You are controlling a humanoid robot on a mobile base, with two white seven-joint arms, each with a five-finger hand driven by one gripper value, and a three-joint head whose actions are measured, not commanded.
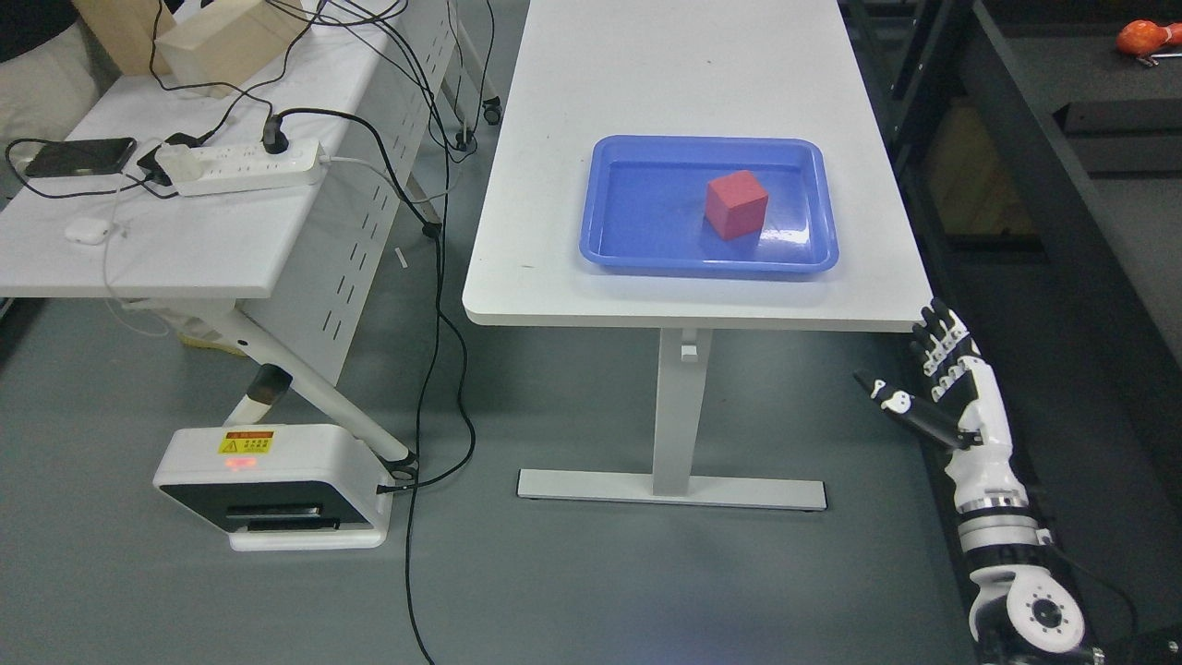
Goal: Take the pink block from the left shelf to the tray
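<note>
Block (736, 204) (reads red-pink here) sits flat inside the blue tray (609, 242), right of the tray's centre and clear of its walls, so judging by that the drop looks done. Right hand (933, 374) hangs below and right of the tray, off the counter (554, 277) edge, fingers spread and thumb out, holding nothing, which is what I'd expect after a release with the arm parked clear. Tray is near the counter's front edge, likely for easy reach; left arm and shelf aren't in view.
</note>
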